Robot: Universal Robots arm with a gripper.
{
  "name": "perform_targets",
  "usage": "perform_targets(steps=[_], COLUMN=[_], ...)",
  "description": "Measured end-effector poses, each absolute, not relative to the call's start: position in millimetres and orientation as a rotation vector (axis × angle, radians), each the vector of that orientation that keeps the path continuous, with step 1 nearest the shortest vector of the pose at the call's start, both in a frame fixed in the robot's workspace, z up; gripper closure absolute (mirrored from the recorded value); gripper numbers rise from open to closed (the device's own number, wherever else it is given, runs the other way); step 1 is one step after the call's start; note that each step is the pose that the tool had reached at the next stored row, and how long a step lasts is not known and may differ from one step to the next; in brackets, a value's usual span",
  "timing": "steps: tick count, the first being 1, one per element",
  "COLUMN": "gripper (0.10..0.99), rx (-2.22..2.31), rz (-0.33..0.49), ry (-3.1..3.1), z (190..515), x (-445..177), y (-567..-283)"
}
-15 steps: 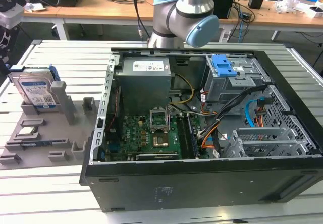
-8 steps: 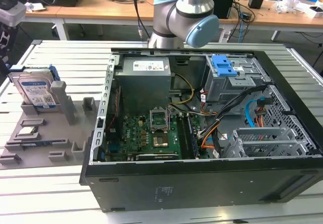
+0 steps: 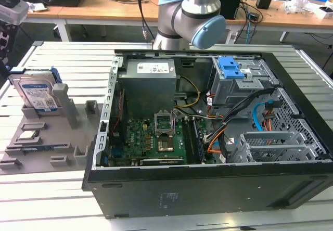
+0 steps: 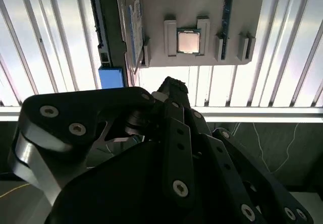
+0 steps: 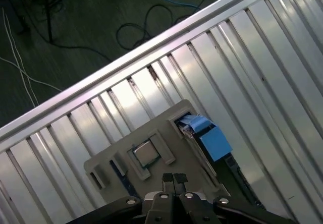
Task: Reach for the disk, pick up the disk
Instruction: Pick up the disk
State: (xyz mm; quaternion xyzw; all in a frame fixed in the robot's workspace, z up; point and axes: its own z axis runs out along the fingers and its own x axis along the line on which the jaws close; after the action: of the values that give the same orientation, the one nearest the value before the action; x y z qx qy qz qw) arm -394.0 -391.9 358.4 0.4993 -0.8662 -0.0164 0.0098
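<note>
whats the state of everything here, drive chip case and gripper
silver metal hard drive with blue frame: upright on edge in grey plastic tray, not gripped
small square silver processor chip: flat in the tray
black computer case: side open
gripper: jaws shut, empty

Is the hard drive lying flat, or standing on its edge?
Standing on edge: in the exterior view the hard drive rises from a slot in the grey holder, label face showing.

An electronics lab: open computer case (image 3: 208, 194) on a slatted metal desk (image 3: 67, 59), cable-strewn wooden desks (image 3: 99, 10) behind.
</note>
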Motion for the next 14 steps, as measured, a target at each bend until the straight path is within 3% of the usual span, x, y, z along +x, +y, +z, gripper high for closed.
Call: perform_targets(steps=[14], gripper=[0.98], rx=[1.845], rz=[-0.048], ry=[-2.514], z=[358.4], x=[-394.0], y=[-391.9])
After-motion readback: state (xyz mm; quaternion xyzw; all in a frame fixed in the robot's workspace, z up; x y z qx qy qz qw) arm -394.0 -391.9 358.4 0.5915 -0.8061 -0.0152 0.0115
